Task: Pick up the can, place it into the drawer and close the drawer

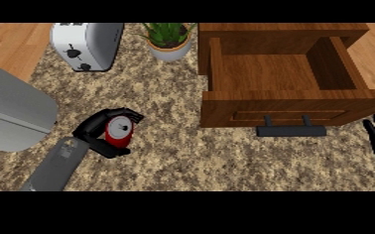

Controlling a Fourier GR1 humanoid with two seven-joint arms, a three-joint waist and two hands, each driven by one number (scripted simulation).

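Note:
A red can (119,131) with a silver lid lies in the grasp of my left hand (96,133) at the lower left of the speckled counter; the fingers and thumb curl round it. The wooden drawer (281,100) stands pulled open at the right, its inside bare, with a dark handle (290,130) on its front. Can and hand are well to the left of the drawer front. Only a sliver of my right hand (370,134) shows at the right edge, beside the handle.
A white toaster (86,44) stands at the back left. A potted plant (169,39) sits just left of the drawer cabinet. A grey appliance (22,111) fills the left edge. Bare counter (183,144) lies between can and drawer.

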